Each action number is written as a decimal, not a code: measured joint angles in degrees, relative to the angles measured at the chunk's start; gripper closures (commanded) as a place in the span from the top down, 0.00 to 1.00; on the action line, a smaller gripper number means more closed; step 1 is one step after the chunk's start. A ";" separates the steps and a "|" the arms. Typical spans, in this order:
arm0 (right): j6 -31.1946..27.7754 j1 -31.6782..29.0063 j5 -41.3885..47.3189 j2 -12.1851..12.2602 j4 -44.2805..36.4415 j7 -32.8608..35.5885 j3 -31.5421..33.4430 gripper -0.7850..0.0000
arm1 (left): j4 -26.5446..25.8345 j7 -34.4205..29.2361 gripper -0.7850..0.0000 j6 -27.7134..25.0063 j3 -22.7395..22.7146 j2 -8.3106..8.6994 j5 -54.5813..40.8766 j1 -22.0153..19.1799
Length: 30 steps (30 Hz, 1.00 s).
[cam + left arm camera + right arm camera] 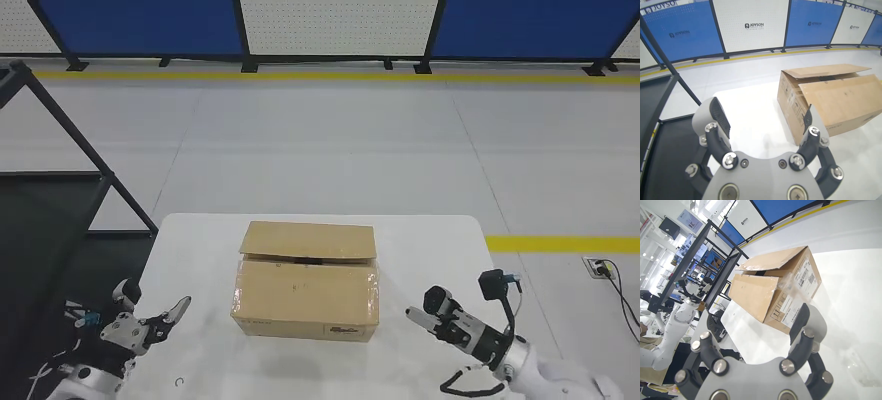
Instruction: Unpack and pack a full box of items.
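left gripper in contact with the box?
No. In the top view the left gripper is open near the table's corner, with bare table between it and the cardboard box.

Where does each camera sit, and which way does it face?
Top: above the arms, looks down on brown cardboard box, white table; left gripper and right gripper show.
Left wrist: on left arm, faces box; own fingers show.
Right wrist: on right arm, faces box's labelled end; own fingers show.
Shared: the box, flaps ajar.
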 measured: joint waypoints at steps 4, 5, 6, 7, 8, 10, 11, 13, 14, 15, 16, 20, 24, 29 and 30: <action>1.61 3.41 6.72 -0.16 2.21 0.89 -1.82 1.00 | 1.31 -11.01 1.00 -2.20 0.17 0.58 -8.38 -5.11; 1.90 4.34 8.56 -0.18 3.02 1.60 -2.22 1.00 | 1.90 -13.81 1.00 -2.70 0.32 0.74 -10.50 -6.46; 2.18 5.33 10.66 -0.21 3.97 2.42 -2.60 1.00 | 2.66 -16.76 1.00 -3.28 0.50 0.92 -12.73 -7.86; 2.70 6.73 13.82 -0.26 5.53 3.58 -3.04 1.00 | 3.89 -20.76 1.00 -3.62 0.67 1.17 -15.85 -9.81; 3.15 7.84 16.14 -0.28 6.83 4.45 -3.28 1.00 | 4.92 -23.79 1.00 -3.52 0.84 1.35 -18.36 -11.32; 4.25 10.20 20.54 -0.31 9.83 5.96 -3.60 1.00 | 7.42 -31.41 1.00 -2.56 1.36 1.80 -24.29 -14.90; 4.72 10.99 21.65 -0.30 10.86 6.34 -3.67 1.00 | 8.44 -34.89 1.00 -2.15 1.62 2.00 -26.91 -16.39; 5.14 11.61 22.19 -0.28 11.69 6.58 -3.71 1.00 | 9.39 -41.79 1.00 -2.06 1.87 2.22 -30.98 -18.09; 5.14 11.60 22.13 -0.27 11.68 6.58 -3.70 1.00 | 9.40 -43.29 1.00 -2.10 1.88 2.22 -31.12 -18.01; 5.12 11.56 22.06 -0.27 11.63 6.56 -3.70 1.00 | 9.36 -43.67 1.00 -2.13 1.87 2.21 -30.62 -17.88; 5.10 11.53 22.02 -0.27 11.58 6.54 -3.70 1.00 | 9.31 -42.50 1.00 -2.15 1.86 2.20 -30.03 -17.78; 5.08 11.52 22.02 -0.28 11.57 6.53 -3.69 1.00 | 9.29 -39.42 1.00 -2.15 1.85 2.20 -29.85 -17.76; 5.27 11.25 21.36 -0.29 11.65 5.71 -4.03 1.00 | 9.65 -39.48 1.00 -2.11 2.32 2.13 -32.42 -17.42; 3.07 12.41 21.77 -0.29 12.77 8.12 -6.42 1.00 | 13.55 -46.18 1.00 3.08 3.17 2.67 -44.00 -21.53; 2.75 12.83 21.37 -0.29 13.19 8.27 -6.76 1.00 | 14.65 -47.96 1.00 4.25 3.48 2.78 -46.15 -22.72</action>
